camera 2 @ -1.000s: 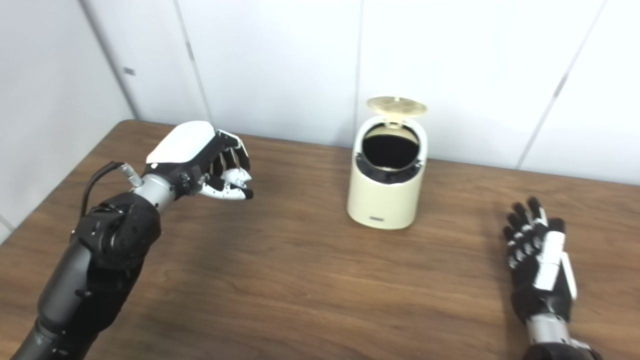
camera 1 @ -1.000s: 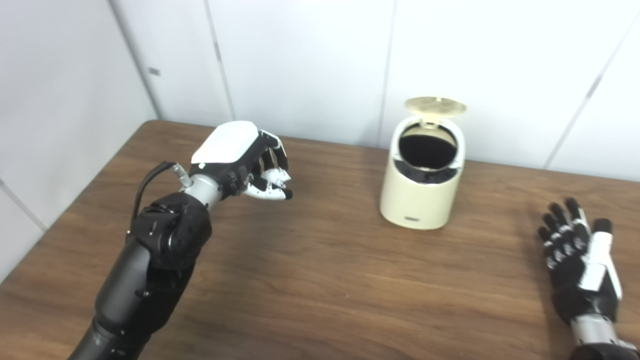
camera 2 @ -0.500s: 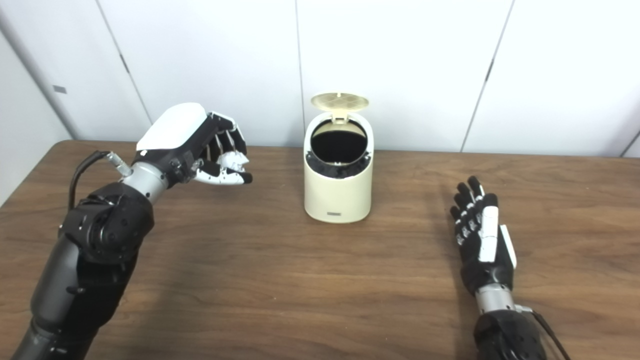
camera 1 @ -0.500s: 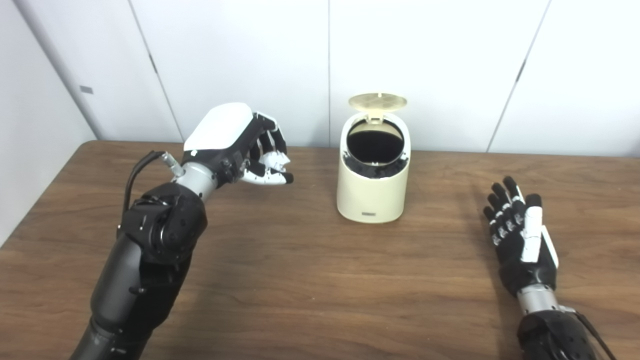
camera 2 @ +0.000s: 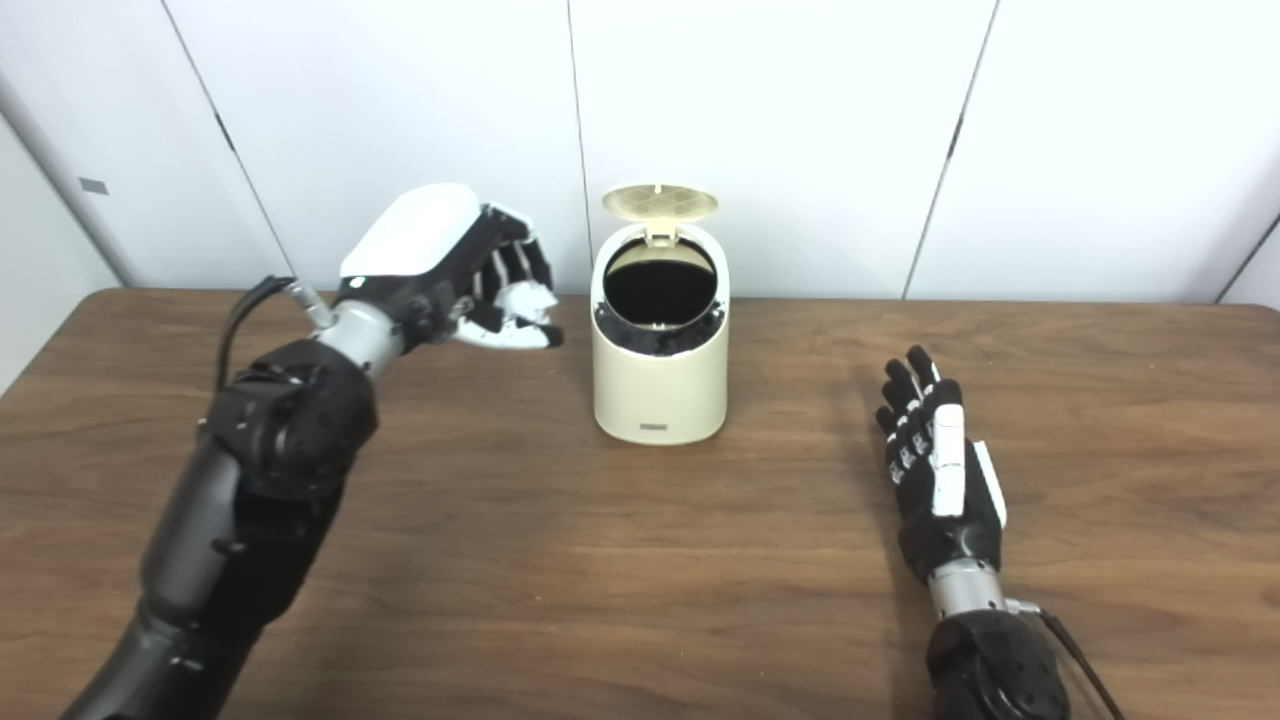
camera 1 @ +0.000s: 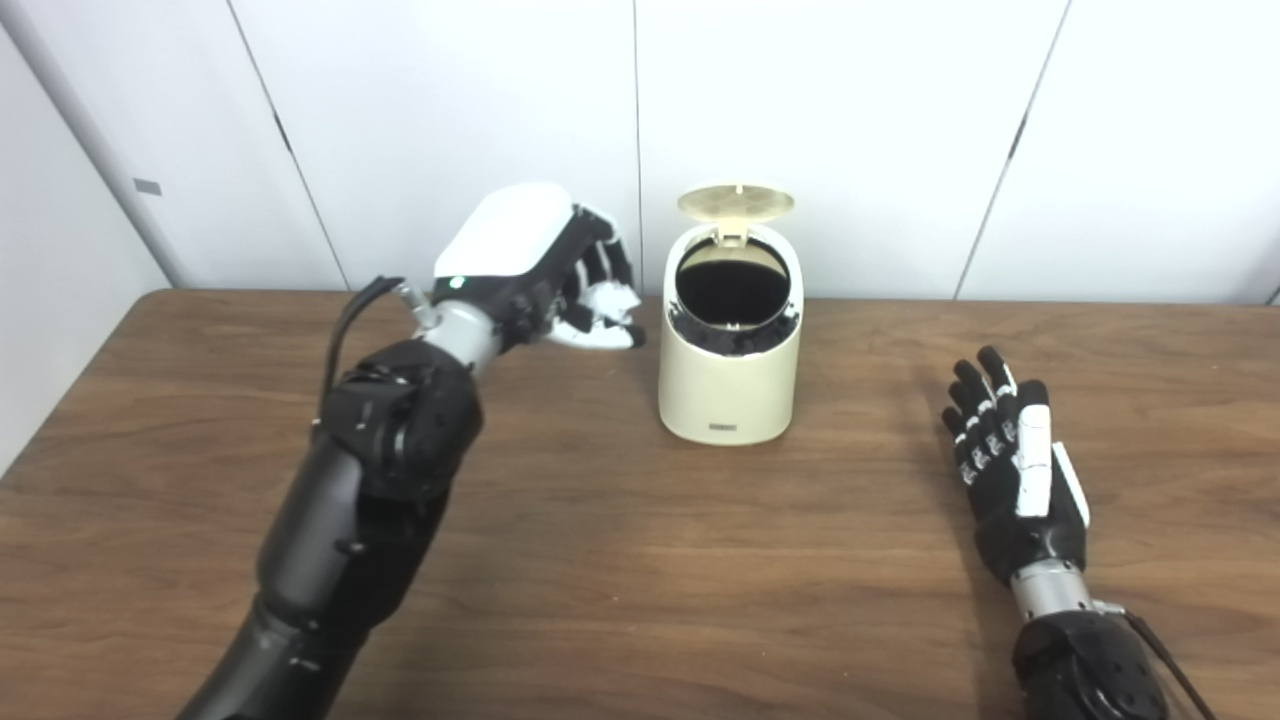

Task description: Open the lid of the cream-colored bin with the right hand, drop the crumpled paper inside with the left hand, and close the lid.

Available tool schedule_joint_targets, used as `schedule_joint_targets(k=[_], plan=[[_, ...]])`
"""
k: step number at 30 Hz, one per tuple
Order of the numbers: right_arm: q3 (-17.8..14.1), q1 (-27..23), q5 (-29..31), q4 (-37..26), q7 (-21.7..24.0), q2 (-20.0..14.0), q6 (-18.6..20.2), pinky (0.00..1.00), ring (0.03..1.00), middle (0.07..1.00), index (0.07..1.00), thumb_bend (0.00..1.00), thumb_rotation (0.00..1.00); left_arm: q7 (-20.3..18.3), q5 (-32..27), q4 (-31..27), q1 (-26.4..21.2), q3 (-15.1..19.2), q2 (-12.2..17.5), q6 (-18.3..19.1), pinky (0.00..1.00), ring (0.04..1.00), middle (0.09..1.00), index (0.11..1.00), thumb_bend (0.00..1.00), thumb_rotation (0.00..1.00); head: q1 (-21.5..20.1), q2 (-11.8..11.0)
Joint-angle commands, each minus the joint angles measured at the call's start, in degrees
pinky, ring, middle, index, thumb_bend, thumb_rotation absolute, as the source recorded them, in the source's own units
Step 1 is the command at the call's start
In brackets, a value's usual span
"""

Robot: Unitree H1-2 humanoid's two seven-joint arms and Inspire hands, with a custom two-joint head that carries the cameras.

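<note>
**Bin mouth lies at three o'clock from my loaded left robot hand**

The tabletop [camera 1: 620,560] is brown wood, running back to a white panelled wall. On it, toward twelve o'clock from me, stands the cream-colored bin [camera 1: 728,385], upright. Its lid [camera 1: 736,201] is already tipped up at the back, so the dark round mouth faces up and toward me.

My left robot hand [camera 1: 545,270] is raised above the tabletop just beside the bin, at the bin's nine o'clock and about level with its rim. Its fingers are curled in around something small and white, which I take to be the crumpled paper [camera 1: 605,300], though the fingers cover most of it. From this robot hand the opening lies at three o'clock, close by and apart from it, so I judge a short sideways carry over the rim comes before letting go.

My right robot hand [camera 1: 1015,470] is raised above the tabletop at the bin's four o'clock, well apart, fingers spread and holding nothing. The left is clearly nearer.
</note>
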Motion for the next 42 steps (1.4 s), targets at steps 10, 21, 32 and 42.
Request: schedule_joint_targets(k=[10, 21, 32, 42], plan=[[0.37, 0.22, 0.20, 1.10, 0.81, 0.14, -2.41, 0.99, 0.982, 0.954, 0.980, 0.57, 0.96, 8.01, 0.29, 6.34, -6.72, -0.84, -3.93, -1.97, 0.29, 0.360, 0.455, 0.511, 0.46, 0.00, 0.39, -0.53], [0.59, 0.41, -0.06, 0.91, 0.53, 0.14, -2.41, 0.99, 0.981, 0.949, 0.984, 0.56, 0.96, 10.63, 2.03, 10.12, -8.97, -3.57, -5.90, -2.14, 0.32, 0.374, 0.468, 0.492, 0.47, 0.00, 0.26, -0.41], [0.59, 0.49, -0.46, 0.82, 0.19, -0.07, -2.24, 0.98, 0.985, 0.948, 0.984, 0.56, 0.97, 11.83, 2.90, 11.82, -9.70, -5.04, -8.44, -2.39, 0.30, 0.423, 0.537, 0.487, 0.47, 0.00, 0.20, -0.18], [0.60, 0.79, -0.30, -0.23, 0.23, -0.15, -1.30, 1.00, 0.989, 0.946, 0.987, 0.56, 0.98, 14.46, 1.71, 14.11, -9.72, -5.43, -9.95, -3.49, 0.28, 0.407, 0.539, 0.498, 0.47, 0.00, 0.07, 0.61]])
